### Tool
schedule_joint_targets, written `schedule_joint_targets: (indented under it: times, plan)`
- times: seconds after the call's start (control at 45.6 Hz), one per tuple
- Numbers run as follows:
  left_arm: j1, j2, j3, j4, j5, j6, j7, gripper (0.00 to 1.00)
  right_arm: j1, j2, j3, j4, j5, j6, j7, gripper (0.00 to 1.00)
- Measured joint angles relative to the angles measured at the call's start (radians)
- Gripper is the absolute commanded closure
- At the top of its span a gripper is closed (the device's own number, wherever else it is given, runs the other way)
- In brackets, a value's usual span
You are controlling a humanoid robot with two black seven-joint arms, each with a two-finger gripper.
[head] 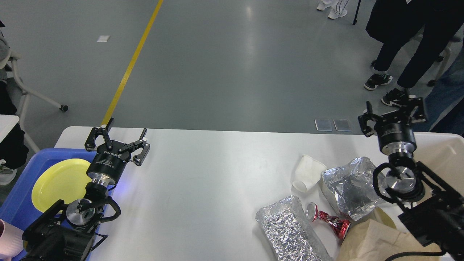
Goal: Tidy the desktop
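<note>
**Foil and paper litter crowd one corner of the desktop**

Silver foil dominates the mess. Taking the white desktop (pixel 203 188) as the landmark, two crumpled foil bags (pixel 290 228) (pixel 349 186) lie on its near right part, with a tipped white paper cup (pixel 307 173) just beyond them, a crushed red can (pixel 328 219) between the bags, and a brown paper bag (pixel 377 239) at its near right edge. Off its left end sits a blue tray (pixel 21 195) holding a yellow plate (pixel 58 183).

The left gripper (pixel 117 139) hangs spread wide and empty over the desktop's far left corner. The right gripper (pixel 393 112) hovers beyond the far right edge; its fingers also look parted, holding nothing.

Risks, as I judge them: slick foil may slide or collapse under a pinch, the crushed can could roll away, and the right arm, reaching in, might sweep the light cup off the desktop.
</note>
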Motion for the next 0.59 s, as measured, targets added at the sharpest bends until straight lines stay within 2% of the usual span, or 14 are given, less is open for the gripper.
schedule_joint_targets:
  times: [0.153, 0.307, 0.46, 0.592]
  plan:
    - [0.0, 0.0, 0.0, 0.0, 0.0, 0.0, 0.0, 0.04, 0.065, -0.15, 0.012, -0.036, 0.029, 0.001, 0.0, 0.0]
    - [0.0, -0.001, 0.0, 0.0, 0.0, 0.0, 0.0, 0.04, 0.098, -0.22, 0.005, -0.139, 0.032, 0.0, 0.0, 0.0]
    - [0.0, 0.0, 0.0, 0.0, 0.0, 0.0, 0.0, 0.04, 0.186, -0.253, -0.047, -0.363, 0.048, -0.001, 0.0, 0.0]
    - [0.0, 0.0, 0.0, 0.0, 0.0, -0.001, 0.0, 0.04, 0.334, -0.258, -0.267, -0.56, 0.07, -0.002, 0.0, 0.0]
